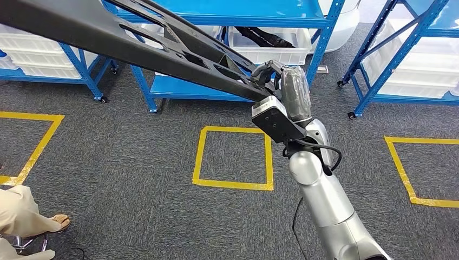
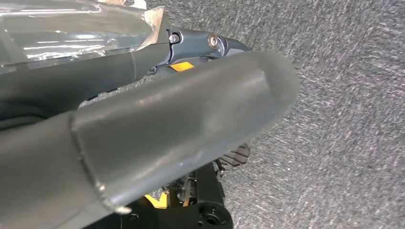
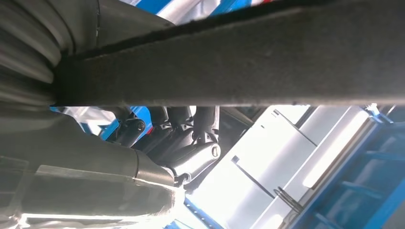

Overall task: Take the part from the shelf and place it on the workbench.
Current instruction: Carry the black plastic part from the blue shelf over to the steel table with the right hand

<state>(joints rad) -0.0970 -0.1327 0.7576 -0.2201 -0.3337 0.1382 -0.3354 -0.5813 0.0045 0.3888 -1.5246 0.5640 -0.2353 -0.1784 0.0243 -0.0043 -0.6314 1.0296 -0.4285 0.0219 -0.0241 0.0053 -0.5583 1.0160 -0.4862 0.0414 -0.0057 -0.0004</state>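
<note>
While the left robot hand (image 2: 143,143) grips nothing I can make out, the right robot hand (image 1: 281,89) holds the long black part (image 1: 162,49) (above grey carpet (image 1: 135,179)).

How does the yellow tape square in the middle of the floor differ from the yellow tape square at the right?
The middle yellow tape square shows whole on the grey carpet; the right yellow tape square is cut off by the picture edge. The middle one lies beside the silver right arm; the right one lies farther out. Both enclose bare carpet.

Grey carpet floor (image 1: 135,179) carries yellow tape squares: one (image 1: 233,158) at centre, others at 9 and 3 o'clock. Blue metal shelving (image 1: 227,32) on castors stands from 10 to 2 o'clock, holding white plastic bins (image 1: 270,46).
</note>
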